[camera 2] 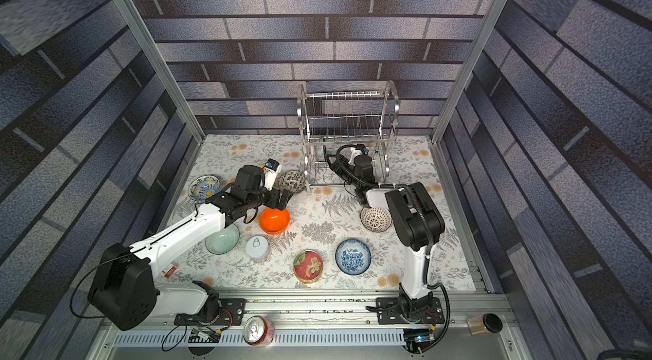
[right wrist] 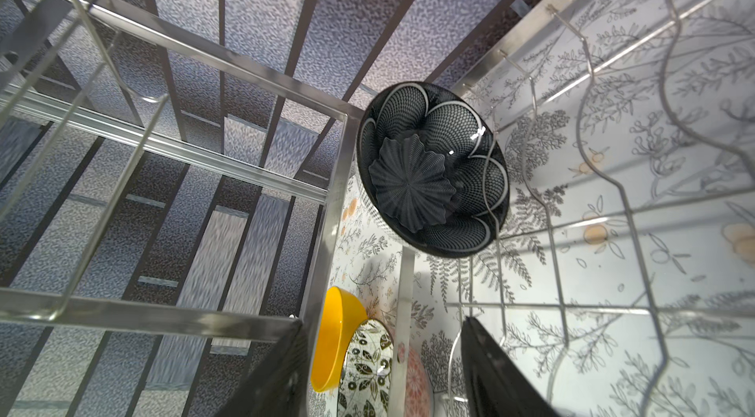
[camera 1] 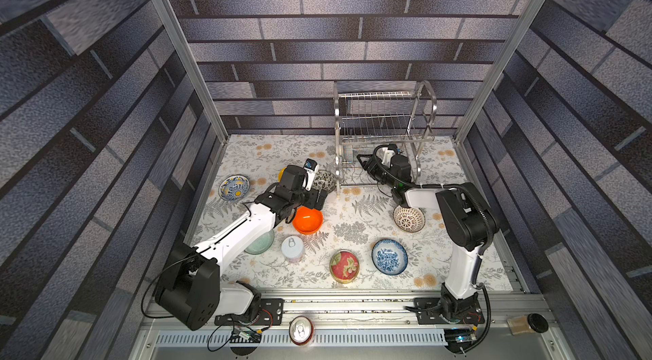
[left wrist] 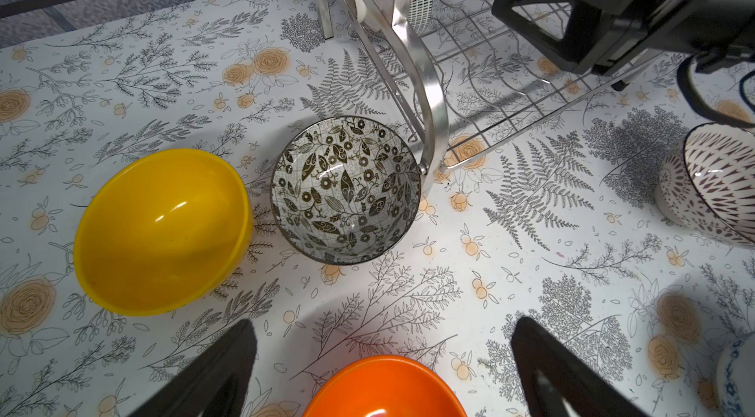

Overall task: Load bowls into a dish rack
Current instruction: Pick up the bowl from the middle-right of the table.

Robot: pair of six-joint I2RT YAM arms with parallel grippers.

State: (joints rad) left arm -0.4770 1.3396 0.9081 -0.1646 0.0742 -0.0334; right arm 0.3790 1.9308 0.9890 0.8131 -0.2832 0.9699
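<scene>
- Two tools are in view: the left tool (left wrist: pixel 382 323) is held wide and empty over the desk (camera 1: pixel 352 206), with the orange bowl (left wrist: pixel 384 386) beneath it and the dark floral bowl (left wrist: pixel 345 190) just beyond it.
- The right tool (right wrist: pixel 382 323) is reached into the lower tier of the dish rack (camera 1: pixel 433 107); its jaws are parted to a middling gap and nothing is gripped.
- One bowl is judged loaded: the dark navy bowl (right wrist: pixel 433 174) is stood on edge in the lower shelf's wires, at the left end, apart from the right tool.
- If the right tool is drawn out carelessly, that bowl could be tipped from its slot, or a finger caught on the wires.
- The floral bowl is set against the rack's near left foot, or just beside it, with the yellow bowl (left wrist: pixel 163 231) close on its left; little room is left for a finger, so a rim grasp could slip.
- A clash is possible, since both tools are crowded at the rack's near left corner.
- Further out, the white lattice bowl (camera 1: pixel 409 219) is partly covered by the right arm (camera 1: pixel 462 270) and the pale green bowl (camera 2: pixel 222 239) by the left arm (camera 1: pixel 243 227); the blue floral bowl (camera 1: pixel 389 256) and the yellow-and-blue bowl (camera 1: pixel 234 187) are found in the open.
- The white can (camera 1: pixel 292 247) and the red tin (camera 1: pixel 344 265), near the middle, are not to be loaded.
</scene>
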